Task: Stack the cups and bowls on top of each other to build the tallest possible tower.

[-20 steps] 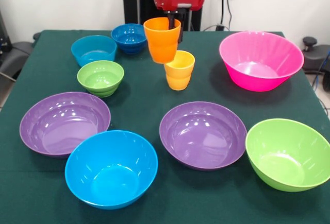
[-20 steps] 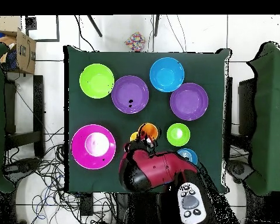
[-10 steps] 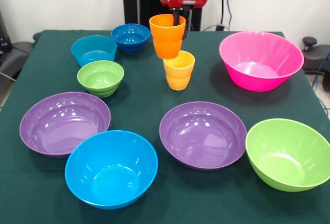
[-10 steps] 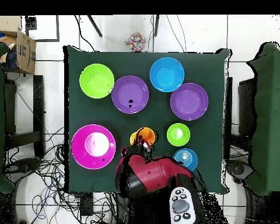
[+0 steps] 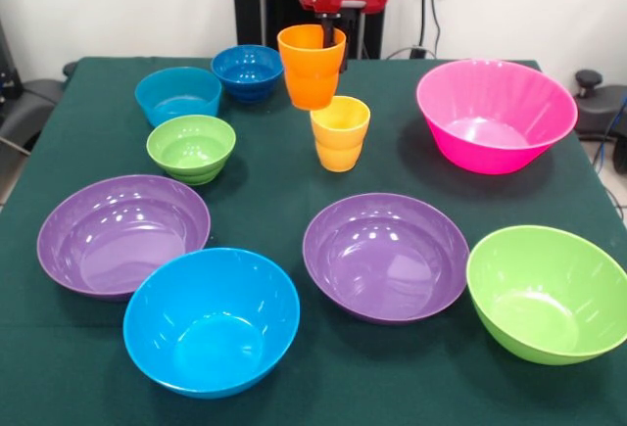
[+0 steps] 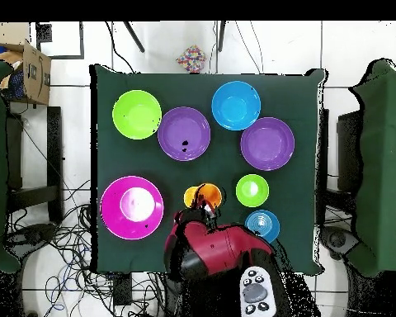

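My gripper (image 5: 330,36) is shut on the far rim of the orange cup (image 5: 312,66) and holds it upright in the air. Just below and to its right, the yellow-orange cup (image 5: 340,133) stands on the table. From overhead the orange cup (image 6: 209,195) sits beside the yellow one (image 6: 190,196), partly under the arm. Left of the cups are the small green bowl (image 5: 191,148), the light blue bowl (image 5: 177,94) and the dark blue bowl (image 5: 246,71). No tower stands.
The pink bowl (image 5: 495,115) is at the right. Two purple bowls (image 5: 122,233) (image 5: 384,255), a large blue bowl (image 5: 211,319) and a large green bowl (image 5: 549,292) fill the near half of the green table (image 5: 265,191). A cardboard box (image 6: 28,70) sits off the table.
The orange cup in the gripper has shifted slightly sideways above the yellow-orange cup. All the bowls have stayed put.
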`<state>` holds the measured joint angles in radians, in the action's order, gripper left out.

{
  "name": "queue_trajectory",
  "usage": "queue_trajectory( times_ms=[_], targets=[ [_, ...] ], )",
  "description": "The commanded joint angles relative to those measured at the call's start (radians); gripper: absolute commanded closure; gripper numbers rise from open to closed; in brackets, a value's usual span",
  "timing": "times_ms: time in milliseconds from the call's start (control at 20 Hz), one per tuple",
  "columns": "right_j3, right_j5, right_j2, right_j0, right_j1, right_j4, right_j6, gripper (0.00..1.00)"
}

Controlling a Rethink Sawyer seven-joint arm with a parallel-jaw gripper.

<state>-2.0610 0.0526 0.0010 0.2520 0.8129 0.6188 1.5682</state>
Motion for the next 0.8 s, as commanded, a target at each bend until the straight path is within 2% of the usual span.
queue_trajectory(
  times_ms=[50,800],
  targets=[
    [-0.032,0.059,0.038,-0.011,-0.044,0.001,0.158,1.00],
    [-0.072,0.047,0.044,-0.059,-0.004,-0.039,0.181,1.00]
  ],
)
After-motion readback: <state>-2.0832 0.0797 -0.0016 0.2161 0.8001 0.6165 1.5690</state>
